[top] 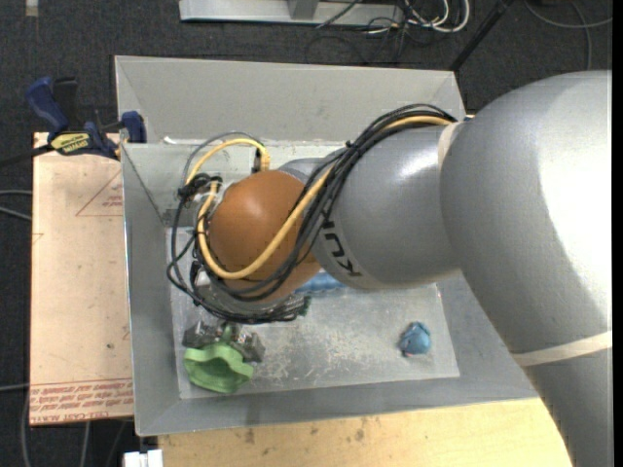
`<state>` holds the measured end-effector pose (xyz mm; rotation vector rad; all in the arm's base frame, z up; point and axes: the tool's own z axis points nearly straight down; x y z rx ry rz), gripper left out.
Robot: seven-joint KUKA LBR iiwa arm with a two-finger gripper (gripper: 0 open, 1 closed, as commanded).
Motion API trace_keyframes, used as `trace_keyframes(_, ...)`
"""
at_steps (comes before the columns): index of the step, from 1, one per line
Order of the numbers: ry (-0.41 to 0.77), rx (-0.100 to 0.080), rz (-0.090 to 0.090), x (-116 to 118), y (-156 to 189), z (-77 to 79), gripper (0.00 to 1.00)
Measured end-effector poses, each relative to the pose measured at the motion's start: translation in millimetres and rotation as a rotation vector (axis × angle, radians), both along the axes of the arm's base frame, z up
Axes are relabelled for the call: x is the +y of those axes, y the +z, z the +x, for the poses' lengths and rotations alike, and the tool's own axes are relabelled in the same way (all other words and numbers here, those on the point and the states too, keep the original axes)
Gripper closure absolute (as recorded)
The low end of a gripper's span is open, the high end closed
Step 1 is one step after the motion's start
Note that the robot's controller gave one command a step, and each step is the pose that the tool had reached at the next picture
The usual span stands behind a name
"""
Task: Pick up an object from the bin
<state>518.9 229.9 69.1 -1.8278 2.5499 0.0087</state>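
Shows, from above and somewhat to one side, a grey metal bin [292,90] with sloping walls and a flat floor marked by pale scuffs. Shows a thick grey arm [419,212] reaching in from the right and spanning most of the bin. Ends at the wrist in a rounded orange cover [255,224], looped about by black and yellow cables [229,149]. Carries the jaws below that cover, pointed down into the near left corner of the floor. Places them directly over a green lump [219,370], soft-looking and crumpled, lying close to both the left wall and the near wall. Holds the metal tips at the upper edge of the green lump, touching or all but touching it. Hides the gap behind wrist and cables: cannot tell how far the jaws stand apart, nor whether the green lump lies between them or just beneath. Shows as well a small blue lump [416,340], resting on the right half of the floor near the front wall, well apart from the green lump and clear of the arm. Shows between the two a pale blue thing [329,280], peeking out from under the arm just beside the lower edge of the orange cover, its kind not to be told.
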Motion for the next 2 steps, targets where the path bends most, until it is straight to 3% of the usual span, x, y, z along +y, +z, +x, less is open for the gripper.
trace_keyframes(1, -0.004, -0.003, -0.003, 1.1, 23.1, 0.6, 1.00)
trace_keyframes(2, -0.008, -0.010, -0.001, 2.6, 132.1, 2.6, 1.00)
